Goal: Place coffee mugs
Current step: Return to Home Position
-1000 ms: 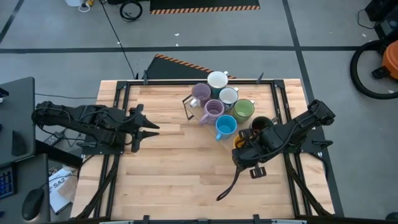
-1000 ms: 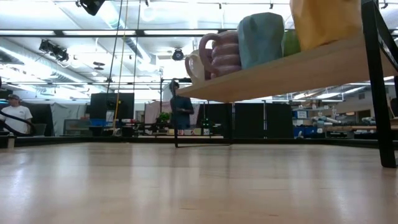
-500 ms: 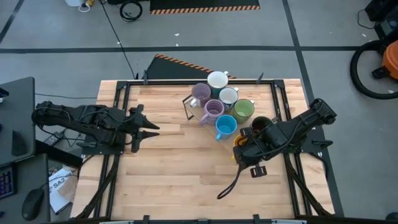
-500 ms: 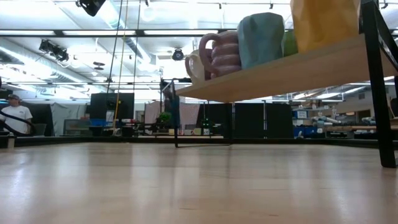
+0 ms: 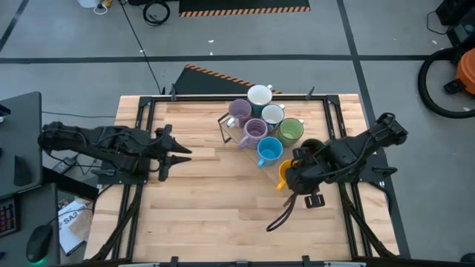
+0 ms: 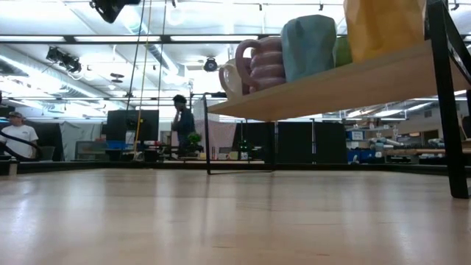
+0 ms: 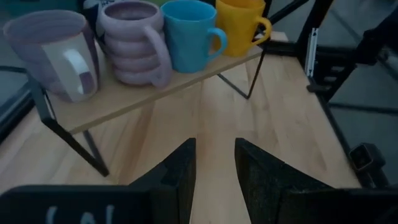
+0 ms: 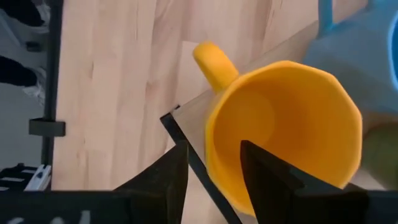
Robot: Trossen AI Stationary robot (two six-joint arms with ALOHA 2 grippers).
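Several coffee mugs stand upright on a raised wooden shelf point(image 5: 247, 142) at the table's far middle: white point(image 5: 260, 95), lavender point(image 5: 254, 131), green point(image 5: 290, 131), blue point(image 5: 269, 150), dark point(image 5: 312, 147). An orange mug point(image 8: 286, 130) stands on the shelf's near right corner. My right gripper point(image 8: 212, 149) hangs open over it, pointing down, one finger above the inside and one outside the rim wall point(image 8: 211, 143). It holds nothing. My left gripper point(image 7: 214, 144) waits open at the table's left, aimed at the shelf.
The shelf rests on thin black metal legs point(image 7: 65, 134) with free room beneath it point(image 6: 243, 213). Black frame rails point(image 5: 141, 119) run along the table's sides. The near half of the wooden table point(image 5: 215, 215) is bare. People stand in the room beyond the table point(image 6: 182, 121).
My right gripper has risen, so more of the orange mug shows in the high view. The mug stays on the shelf's corner. A person in the room behind has walked leftward.
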